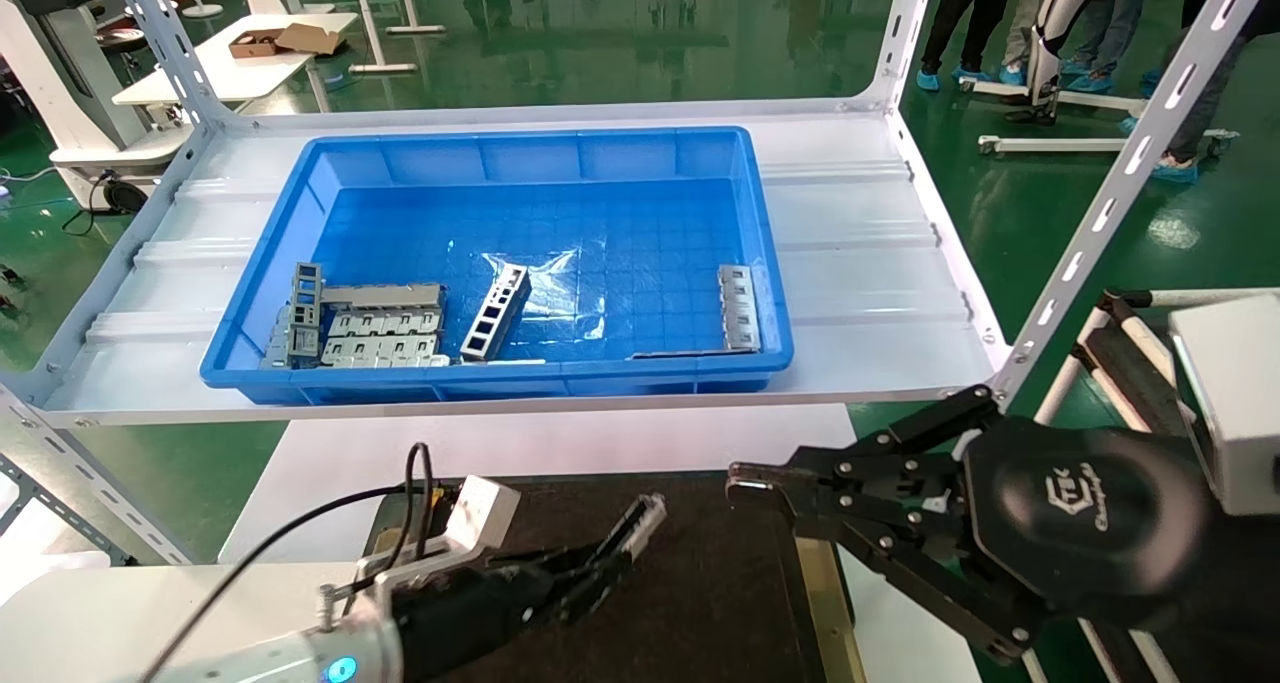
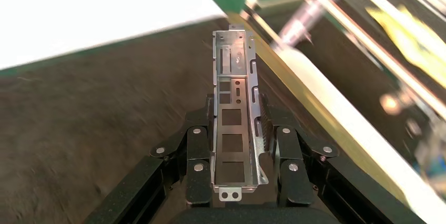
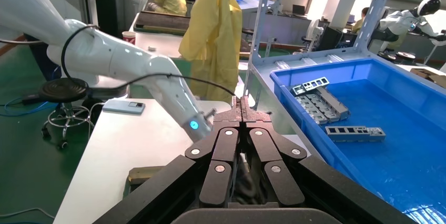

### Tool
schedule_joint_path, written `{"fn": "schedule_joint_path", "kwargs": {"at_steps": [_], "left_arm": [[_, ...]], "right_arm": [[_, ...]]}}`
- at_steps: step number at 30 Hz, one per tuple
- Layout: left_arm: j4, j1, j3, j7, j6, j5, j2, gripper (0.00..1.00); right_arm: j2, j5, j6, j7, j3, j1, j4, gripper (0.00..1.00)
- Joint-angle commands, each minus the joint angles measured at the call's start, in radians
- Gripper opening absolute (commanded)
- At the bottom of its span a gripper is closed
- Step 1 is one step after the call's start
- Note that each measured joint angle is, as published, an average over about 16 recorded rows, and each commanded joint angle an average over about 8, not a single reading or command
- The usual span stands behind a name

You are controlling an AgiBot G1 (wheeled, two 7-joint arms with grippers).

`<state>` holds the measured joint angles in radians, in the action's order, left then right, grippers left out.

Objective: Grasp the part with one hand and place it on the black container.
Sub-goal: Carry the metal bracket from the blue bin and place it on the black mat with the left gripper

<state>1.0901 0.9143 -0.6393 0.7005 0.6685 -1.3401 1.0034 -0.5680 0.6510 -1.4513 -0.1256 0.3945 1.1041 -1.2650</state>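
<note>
The part [image 2: 234, 61] is a slim grey metal channel with square cut-outs in its floor. My left gripper [image 2: 236, 105] is shut on its rear half, fingers pressing both side walls. In the head view the part [image 1: 645, 516] sticks forward out of the left gripper [image 1: 608, 555] above the black container [image 1: 700, 593], a dark matte tray with a brass strip [image 1: 822, 588] on its right edge. Whether the part touches the tray I cannot tell. My right gripper [image 1: 745, 483] hangs shut and empty at the tray's right side; its fingertips [image 3: 237, 104] meet.
A deep blue bin [image 1: 520, 153] sits on the white shelf behind the tray, holding a ladder-like strip [image 1: 497, 313], flat slotted plates [image 1: 385, 328] and another grey piece [image 1: 740, 308]. Slanted shelf posts [image 1: 1100, 213] flank the workspace. White table [image 1: 560, 438] lies between shelf and tray.
</note>
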Motion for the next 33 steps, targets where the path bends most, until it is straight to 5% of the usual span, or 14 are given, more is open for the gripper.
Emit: {"fn": "schedule_joint_path", "kwargs": {"at_steps": [1, 15, 28, 30, 33], "left_arm": [[-0.013, -0.006, -0.011, 0.067, -0.079, -0.030, 0.035, 0.00], [-0.127, -0.031, -0.085, 0.327, -0.335, -0.202, 0.154, 0.00], [-0.188, -0.043, -0.121, 0.509, -0.406, -0.309, 0.189, 0.00], [-0.191, -0.042, -0.126, 0.533, -0.408, -0.326, 0.192, 0.05], [-0.195, -0.041, -0.132, 0.568, -0.410, -0.353, 0.196, 0.42]], "right_arm": [[0.000, 0.000, 0.000, 0.000, 0.000, 0.000, 0.000, 0.00], [0.000, 0.000, 0.000, 0.000, 0.000, 0.000, 0.000, 0.00], [0.000, 0.000, 0.000, 0.000, 0.000, 0.000, 0.000, 0.01], [0.000, 0.000, 0.000, 0.000, 0.000, 0.000, 0.000, 0.11], [0.000, 0.000, 0.000, 0.000, 0.000, 0.000, 0.000, 0.49]]}}
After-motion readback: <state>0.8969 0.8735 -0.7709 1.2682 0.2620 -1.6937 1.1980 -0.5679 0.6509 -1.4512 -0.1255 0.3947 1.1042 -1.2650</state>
